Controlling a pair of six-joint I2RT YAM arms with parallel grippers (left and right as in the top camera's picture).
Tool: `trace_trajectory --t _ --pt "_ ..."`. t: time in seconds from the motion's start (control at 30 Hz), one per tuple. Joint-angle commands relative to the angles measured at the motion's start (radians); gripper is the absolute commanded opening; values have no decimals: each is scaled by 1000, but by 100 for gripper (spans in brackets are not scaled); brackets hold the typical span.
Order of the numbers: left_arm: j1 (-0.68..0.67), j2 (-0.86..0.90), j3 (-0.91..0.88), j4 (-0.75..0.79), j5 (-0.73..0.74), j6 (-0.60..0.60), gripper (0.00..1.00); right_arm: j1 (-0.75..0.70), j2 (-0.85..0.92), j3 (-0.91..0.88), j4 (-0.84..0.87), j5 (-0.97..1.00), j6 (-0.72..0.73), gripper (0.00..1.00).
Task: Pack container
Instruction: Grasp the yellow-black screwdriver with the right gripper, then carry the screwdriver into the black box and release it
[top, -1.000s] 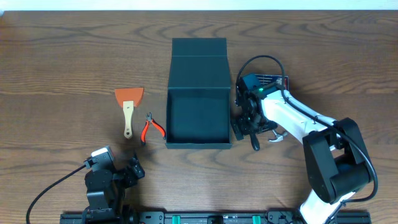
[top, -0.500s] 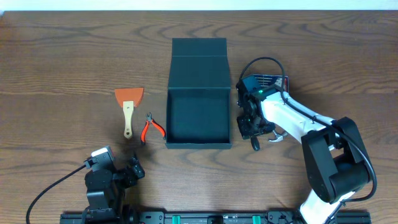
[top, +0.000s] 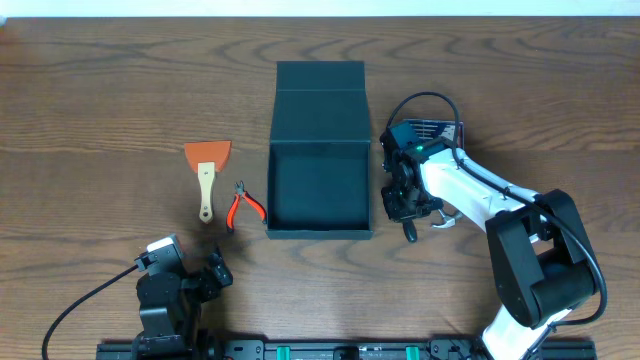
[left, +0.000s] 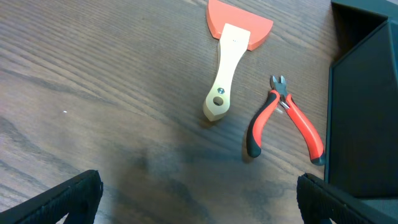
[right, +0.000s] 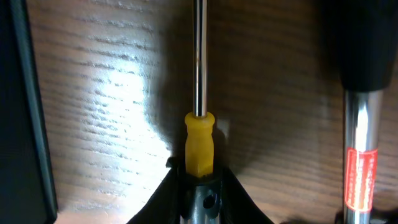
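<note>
The container (top: 318, 190), a matte black box with its flap lid (top: 320, 88) folded back, sits open and empty at the table's centre. Right of it, low over the wood, my right gripper (top: 404, 196) is shut on a slim tool with a yellow collar (right: 199, 142) and a steel shaft; the right wrist view shows both fingers (right: 233, 193) pressed against its sides. The container wall (right: 25, 106) runs along that view's left edge. My left gripper (top: 215, 272) rests near the front edge, wide open (left: 199, 194) over bare wood.
An orange scraper with a wooden handle (top: 207, 170) and red-handled pliers (top: 243, 205) lie left of the container. A second tool with a black grip and chrome shaft (right: 359, 124) lies just right of the held one. A dark-blue packet (top: 438, 130) sits behind the right arm.
The right gripper's jaws have closed in from wide apart onto the yellow-collared tool. The left arm and the other objects have not moved.
</note>
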Motion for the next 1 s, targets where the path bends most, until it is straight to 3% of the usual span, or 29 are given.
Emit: trace_trajectory --t 0.0,0.47,0.73,0.97 --pt "-4 -6 -4 -2 -11 13 98 6 -49 26 -16 0 3 5" --pt "-4 -6 -4 -2 -11 13 98 43 -286 227 -118 -69 -61 3" --pt "-4 -6 -4 -3 -11 13 98 121 -239 350 -47 -139 -81 6" --pt "-4 -6 -4 -2 -11 13 98 198 -98 404 0 -144 -128 8"
